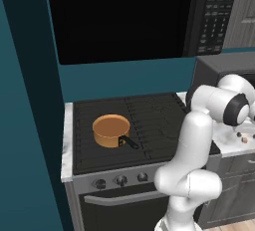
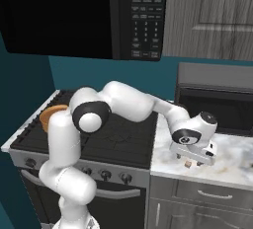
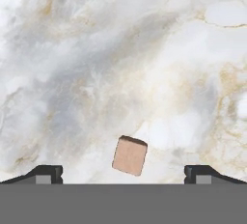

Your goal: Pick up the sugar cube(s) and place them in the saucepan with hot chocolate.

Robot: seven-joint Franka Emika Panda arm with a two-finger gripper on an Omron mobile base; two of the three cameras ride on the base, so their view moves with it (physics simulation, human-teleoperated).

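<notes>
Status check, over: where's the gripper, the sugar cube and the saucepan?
Gripper open, low over marble counter. Sugar cube lying between the fingertips, not gripped. Saucepan on stove, path looks clear.

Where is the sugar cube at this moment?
The sugar cube lies on the marble counter right of the stove, between the open gripper fingers in the hand view, untouched.
</notes>
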